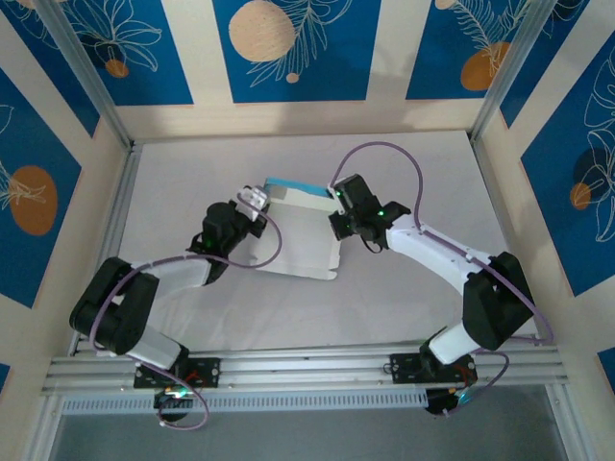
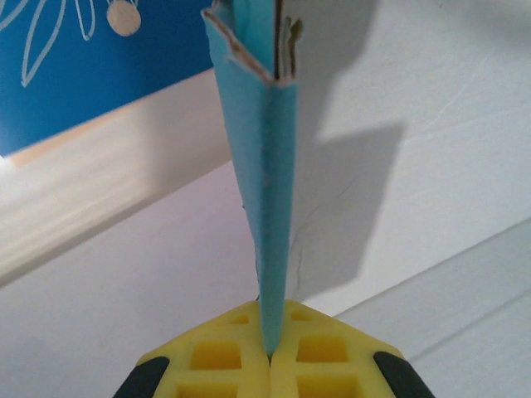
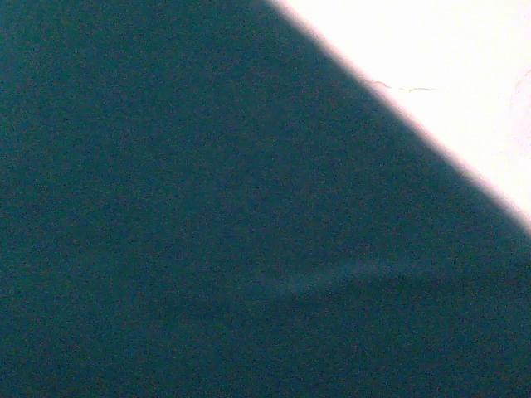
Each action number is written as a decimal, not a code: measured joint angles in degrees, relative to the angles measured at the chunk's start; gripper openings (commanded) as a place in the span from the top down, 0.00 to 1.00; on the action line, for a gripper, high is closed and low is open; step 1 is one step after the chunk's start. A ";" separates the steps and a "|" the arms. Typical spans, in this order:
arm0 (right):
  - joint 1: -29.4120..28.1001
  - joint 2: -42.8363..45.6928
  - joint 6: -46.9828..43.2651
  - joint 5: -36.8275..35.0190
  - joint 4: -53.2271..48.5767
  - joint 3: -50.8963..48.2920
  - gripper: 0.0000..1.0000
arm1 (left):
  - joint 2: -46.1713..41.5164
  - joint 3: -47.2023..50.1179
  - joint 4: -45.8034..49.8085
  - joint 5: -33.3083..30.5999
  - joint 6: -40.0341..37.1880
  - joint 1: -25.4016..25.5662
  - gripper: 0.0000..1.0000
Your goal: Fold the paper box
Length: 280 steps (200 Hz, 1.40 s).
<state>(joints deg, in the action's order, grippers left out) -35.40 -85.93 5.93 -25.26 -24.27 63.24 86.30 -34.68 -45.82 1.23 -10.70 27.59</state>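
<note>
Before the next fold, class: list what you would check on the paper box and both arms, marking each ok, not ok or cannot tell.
1. Left jaws shut on the paper box: ok, blue card pinched between the yellow pads.
2. Right jaws holding the box: cannot tell; they are shut, but a dark blue surface sits right against their camera.
3. Far flap raised: ok.
4. Box fully folded: not ok, the white sheet lies open on the table.
5. Purple cable clear of the sheet: not ok, it hangs over it.
</note>
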 measured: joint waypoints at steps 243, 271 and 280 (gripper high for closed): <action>3.72 19.82 -2.82 20.46 -6.05 -1.66 0.34 | 15.04 8.04 -21.79 -8.35 2.93 11.41 1.00; 3.98 17.84 -1.14 27.19 -8.76 4.44 0.66 | 16.57 8.57 -23.39 -6.80 2.34 12.22 1.00; 3.98 15.76 0.11 28.30 -9.51 7.30 0.74 | 16.83 8.59 -23.85 -6.60 1.79 12.55 1.00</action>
<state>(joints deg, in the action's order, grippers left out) -31.42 -70.17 6.04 3.05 -33.78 70.54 103.13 -26.09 -69.67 -5.37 -8.91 40.14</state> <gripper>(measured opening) 0.341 0.045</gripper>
